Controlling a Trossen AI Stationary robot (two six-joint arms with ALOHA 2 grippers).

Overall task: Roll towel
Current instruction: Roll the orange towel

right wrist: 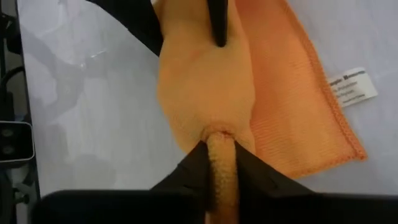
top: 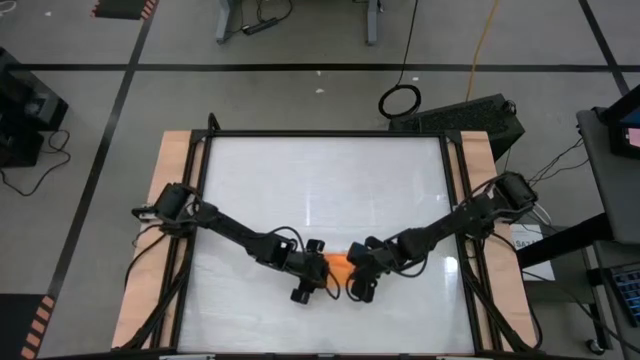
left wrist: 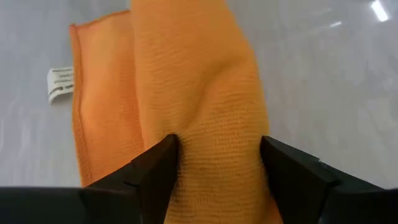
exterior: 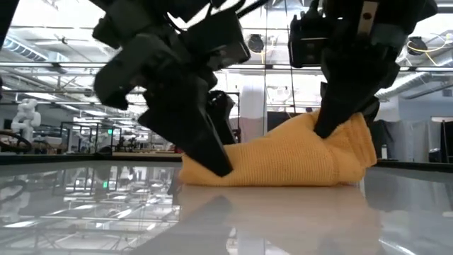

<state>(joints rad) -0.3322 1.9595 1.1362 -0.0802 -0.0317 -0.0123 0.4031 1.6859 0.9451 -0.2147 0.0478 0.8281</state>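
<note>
On the white tabletop [top: 320, 180], orange towel [exterior: 283, 159] bunched, left tool [left wrist: 217, 165] and right tool [right wrist: 222, 163] clamped on it.

The left gripper [left wrist: 217, 165] has its two dark fingers [left wrist: 155, 174] set on either side of a thick raised fold of the towel [left wrist: 199, 93], pressing into the orange cloth from both sides. The fold runs away from the fingers as a rounded ridge. Beside it a flatter layer of the same cloth lies on the white table [left wrist: 323, 74], its hemmed edge showing, with a small white label [left wrist: 60, 84] sticking out at that edge.
</note>
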